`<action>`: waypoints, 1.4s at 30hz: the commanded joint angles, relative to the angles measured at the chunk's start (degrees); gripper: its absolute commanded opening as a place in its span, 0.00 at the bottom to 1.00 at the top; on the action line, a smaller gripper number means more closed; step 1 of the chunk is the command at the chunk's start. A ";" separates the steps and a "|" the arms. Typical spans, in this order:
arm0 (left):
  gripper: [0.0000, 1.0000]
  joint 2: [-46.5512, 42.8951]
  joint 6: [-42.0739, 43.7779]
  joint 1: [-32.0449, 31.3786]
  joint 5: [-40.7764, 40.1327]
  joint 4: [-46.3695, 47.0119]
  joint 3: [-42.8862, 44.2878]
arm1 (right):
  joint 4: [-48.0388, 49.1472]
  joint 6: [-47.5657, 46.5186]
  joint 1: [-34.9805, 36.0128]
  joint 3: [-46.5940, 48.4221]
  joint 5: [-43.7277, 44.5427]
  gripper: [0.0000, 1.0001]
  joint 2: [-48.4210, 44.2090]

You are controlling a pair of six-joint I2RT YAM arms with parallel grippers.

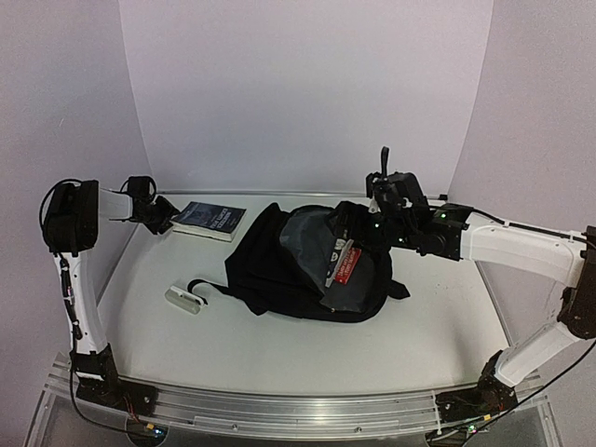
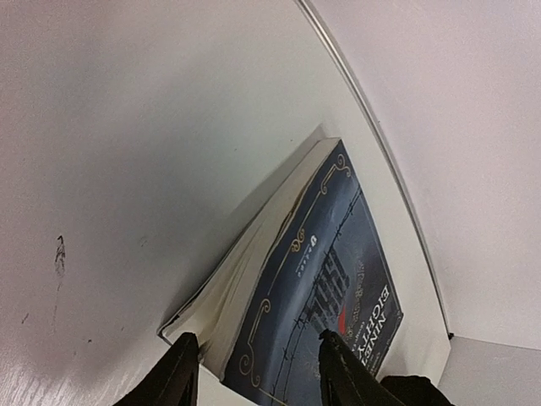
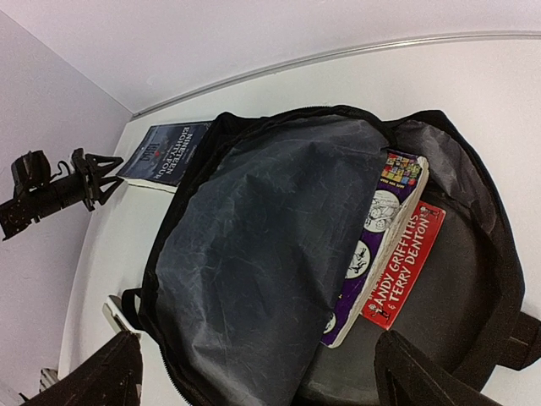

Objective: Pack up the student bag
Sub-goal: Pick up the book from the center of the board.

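The student bag [image 1: 270,270] lies open mid-table, its grey lining [image 3: 254,254] turned up. Inside it rest a purple paperback [image 3: 380,245] and a red one [image 3: 410,258]. A dark blue book [image 1: 210,220] lies at the back left. My left gripper [image 1: 166,219] is at its left end. In the left wrist view the blue book [image 2: 321,279] sits between the fingers of the left gripper [image 2: 258,368], one against the page edge and one on the cover. My right gripper [image 1: 380,207] hovers over the bag's right side. The right wrist view shows the right gripper [image 3: 266,381] wide open with nothing in it.
A small white object [image 1: 183,300] lies on the table left of the bag, beside a strap loop [image 1: 207,287]. The back wall's rim [image 2: 380,152] runs close behind the blue book. The side walls stand near both arms.
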 commanded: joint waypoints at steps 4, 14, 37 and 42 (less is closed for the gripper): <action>0.45 -1.02 -0.30 -0.58 3.04 7.63 1.13 | 0.39 0.22 0.08 -0.92 1.55 0.91 0.47; 0.39 4.39 -0.75 -0.59 4.91 5.76 5.10 | 0.32 0.27 0.11 -0.84 1.31 0.91 1.28; 0.00 -7.13 5.91 -0.58 7.63 14.46 -3.85 | 0.06 0.84 0.08 -2.64 2.45 0.91 -2.10; 0.00 -17.54 10.00 -0.59 9.85 14.31 -11.70 | 0.06 0.84 0.09 -2.77 2.28 0.91 -2.67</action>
